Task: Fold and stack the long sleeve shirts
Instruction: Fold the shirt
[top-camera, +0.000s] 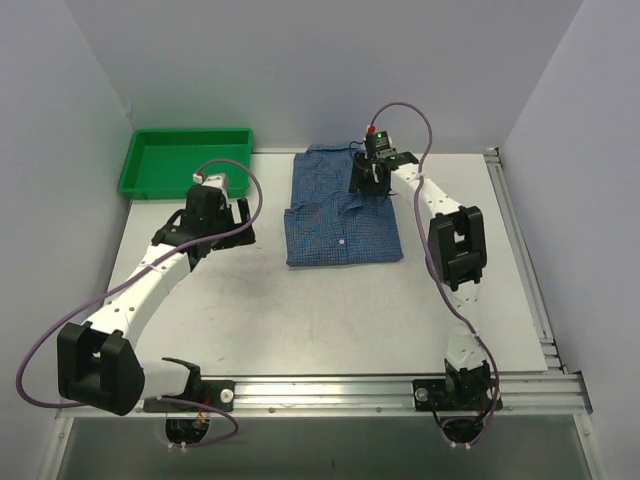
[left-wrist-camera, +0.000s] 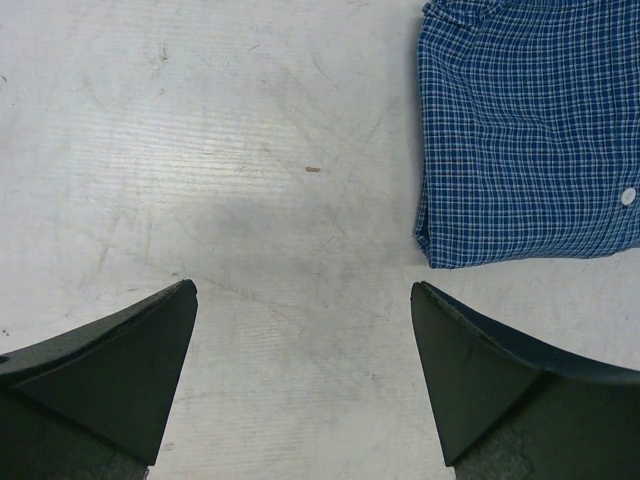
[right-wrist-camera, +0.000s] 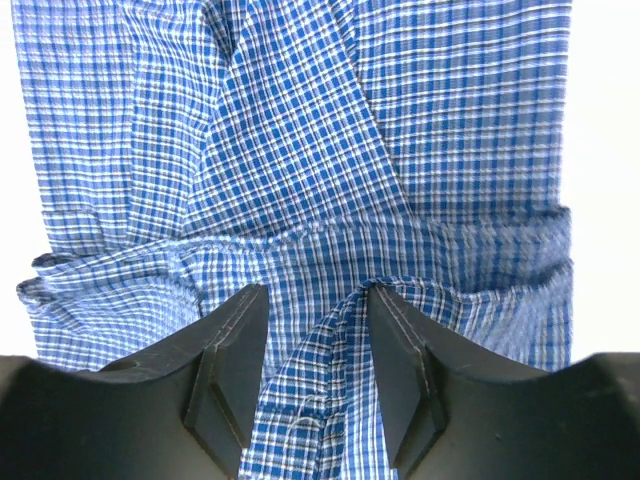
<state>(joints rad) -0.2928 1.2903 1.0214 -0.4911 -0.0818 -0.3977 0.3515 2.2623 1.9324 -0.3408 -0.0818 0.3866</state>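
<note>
The long sleeve shirt (top-camera: 340, 215), blue fine-checked cloth with white buttons, lies folded into a rough rectangle at the middle back of the table. My right gripper (top-camera: 372, 182) is low over its far right part. In the right wrist view the gripper (right-wrist-camera: 318, 292) is open, its fingers above the shirt (right-wrist-camera: 300, 130), with a raised fold of cloth between them leaning on the right finger. My left gripper (top-camera: 236, 214) is open and empty over bare table left of the shirt. The left wrist view shows this gripper (left-wrist-camera: 303, 292) and the shirt's near left corner (left-wrist-camera: 530, 130).
A green plastic tray (top-camera: 190, 133) sits at the back left corner, just behind the left gripper. Grey walls close in the back and both sides. A metal rail (top-camera: 520, 240) runs along the table's right edge.
</note>
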